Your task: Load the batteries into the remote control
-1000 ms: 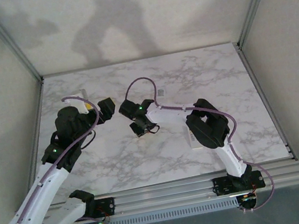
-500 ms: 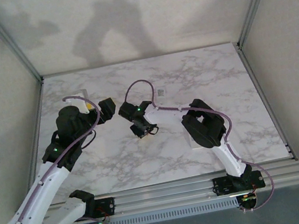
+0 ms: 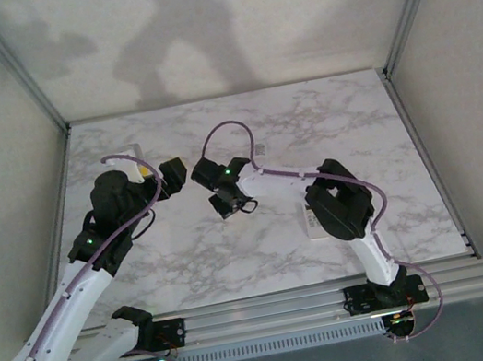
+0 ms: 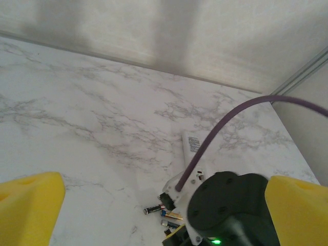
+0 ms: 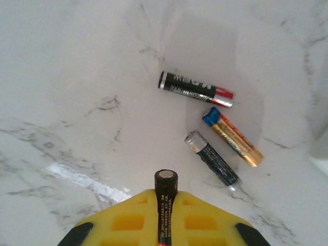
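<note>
Stage: early | one battery [image 5: 166, 187] clamped in right gripper [image 5: 166, 215] | three batteries [image 5: 231, 136] left lying just beyond it | left gripper [image 3: 173, 172] spread wide, empty | remote control [image 4: 192, 146] judged not yet loaded

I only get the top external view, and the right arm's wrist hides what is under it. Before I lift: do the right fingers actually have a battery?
Observer: Yes. In the right wrist view the right fingers are shut on a dark battery, with its end poking out ahead of them.
Operator: How many are loose?
Observer: Three lie on the table: a black-and-red battery, a blue-and-gold battery and a black-and-silver battery.
Operator: And the left side?
Observer: The left fingers stand wide open, holding nothing.
</note>
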`<state>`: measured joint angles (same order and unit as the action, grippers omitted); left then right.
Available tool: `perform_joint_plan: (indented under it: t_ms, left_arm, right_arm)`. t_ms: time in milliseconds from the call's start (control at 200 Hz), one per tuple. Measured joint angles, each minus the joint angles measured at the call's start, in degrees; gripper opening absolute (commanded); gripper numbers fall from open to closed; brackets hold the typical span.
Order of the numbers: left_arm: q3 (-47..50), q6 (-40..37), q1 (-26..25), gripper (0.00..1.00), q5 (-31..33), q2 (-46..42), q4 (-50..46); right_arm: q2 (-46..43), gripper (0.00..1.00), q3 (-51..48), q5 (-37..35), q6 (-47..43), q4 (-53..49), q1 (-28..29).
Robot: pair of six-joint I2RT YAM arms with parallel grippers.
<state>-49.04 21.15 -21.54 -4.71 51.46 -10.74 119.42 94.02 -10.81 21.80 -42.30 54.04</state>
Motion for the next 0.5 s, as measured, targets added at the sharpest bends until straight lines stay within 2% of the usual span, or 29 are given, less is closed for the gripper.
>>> perform_joint_plan:
  t_ms: [220,501]
  left_arm:
    - [0.00,0.00,0.00,0.99,0.00,0.00,-0.02]
    - [0.00,-0.17,0.00,1.00,-0.02,0.00,-0.02]
  right_arm:
    - [-7.06,0.09,-1.31,-2.12,-2.01,1.20,0.00]
    - [-13.29,0.08,-9.94,-7.13,-13.00,2.62,-0.02]
